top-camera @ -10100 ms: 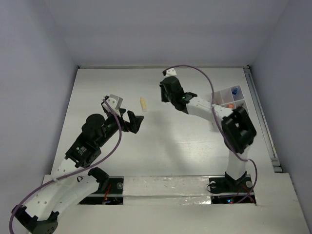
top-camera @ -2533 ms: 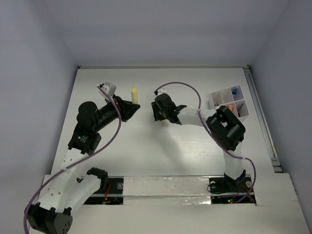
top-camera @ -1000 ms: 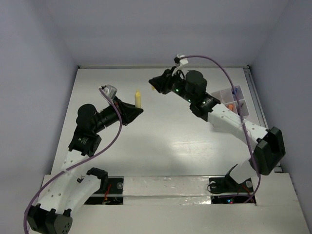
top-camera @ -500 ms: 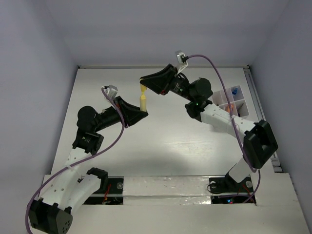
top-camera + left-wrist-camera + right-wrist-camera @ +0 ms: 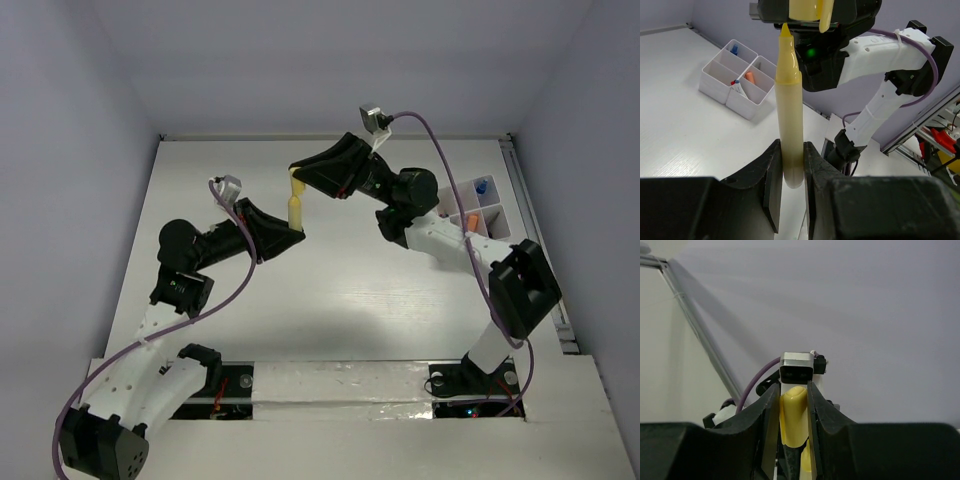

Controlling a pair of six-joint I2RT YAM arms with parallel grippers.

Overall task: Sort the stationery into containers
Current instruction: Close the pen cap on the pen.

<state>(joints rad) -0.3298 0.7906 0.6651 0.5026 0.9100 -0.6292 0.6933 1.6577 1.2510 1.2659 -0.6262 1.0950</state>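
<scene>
My left gripper is shut on the lower end of a cream stick, a pen body with a pointed yellow tip, held upright above the table. The left wrist view shows the stick clamped between my fingers. My right gripper is shut on a yellow cap and hovers right at the stick's tip. The cap sits just above the tip, slightly apart. The white divided container stands at the right edge of the table.
The container holds a blue-tipped item and an orange item in separate compartments. The right arm's forearm stretches from the container toward the table's middle. A metal rail runs along the table's right side.
The right gripper swung left with the yellow cap and now sits over the stick's tip. The left gripper closed on the stick, lifted it and stood it upright under the cap.
</scene>
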